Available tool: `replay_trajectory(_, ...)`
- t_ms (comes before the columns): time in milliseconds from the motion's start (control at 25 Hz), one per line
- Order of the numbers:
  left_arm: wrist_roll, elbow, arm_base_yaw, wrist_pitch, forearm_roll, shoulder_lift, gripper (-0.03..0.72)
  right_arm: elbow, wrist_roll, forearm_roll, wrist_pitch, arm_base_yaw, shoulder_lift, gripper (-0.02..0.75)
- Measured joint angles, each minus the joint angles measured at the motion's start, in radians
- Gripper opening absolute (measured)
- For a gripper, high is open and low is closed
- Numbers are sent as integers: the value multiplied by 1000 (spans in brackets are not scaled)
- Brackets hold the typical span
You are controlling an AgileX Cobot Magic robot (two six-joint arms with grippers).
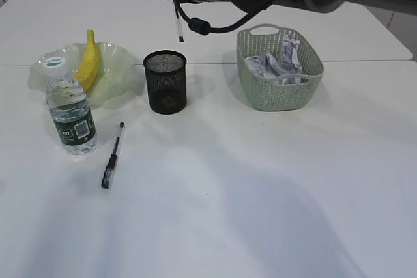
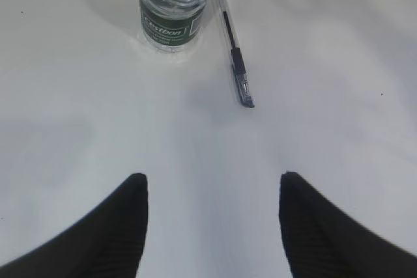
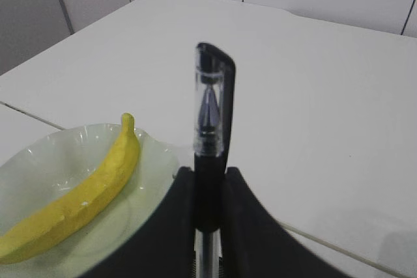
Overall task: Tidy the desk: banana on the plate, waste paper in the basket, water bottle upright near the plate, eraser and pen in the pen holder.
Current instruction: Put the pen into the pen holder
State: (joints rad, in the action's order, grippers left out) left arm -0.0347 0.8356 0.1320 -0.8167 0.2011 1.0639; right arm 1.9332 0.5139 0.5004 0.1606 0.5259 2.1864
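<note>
Nearest me on my left wrist feed: my left gripper (image 2: 212, 226), fingers (image 2: 124, 226) spread wide with nothing between them, hanging over bare table (image 2: 326, 148). Just beyond lies a pen (image 2: 234, 47) flat on the table, beside the upright water bottle (image 2: 172, 4). The exterior feed shows what stands behind the bottle: the banana (image 1: 88, 63) on the plate (image 1: 120, 73). Next, the black mesh pen holder (image 1: 165, 82); whether the eraser is in it I cannot tell. To its right, the basket (image 1: 260, 92) with crumpled paper (image 1: 281, 62) inside. Farthest, my right gripper (image 3: 208, 219), closed on a second pen (image 3: 211, 135), capped end outward. The exterior feed places that pen above the holder; the right wrist feed shows banana and plate to the left, and a bit of the holder beneath.
</note>
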Motion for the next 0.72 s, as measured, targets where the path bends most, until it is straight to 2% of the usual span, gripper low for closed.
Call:
replay_trajectory(520, 0, 0, 0, 13, 0, 0, 454, 0, 0, 13, -161, 0, 73, 48)
replay_trajectory(720, 0, 0, 0, 17, 0, 0, 454, 0, 6, 15, -173, 0, 109, 48)
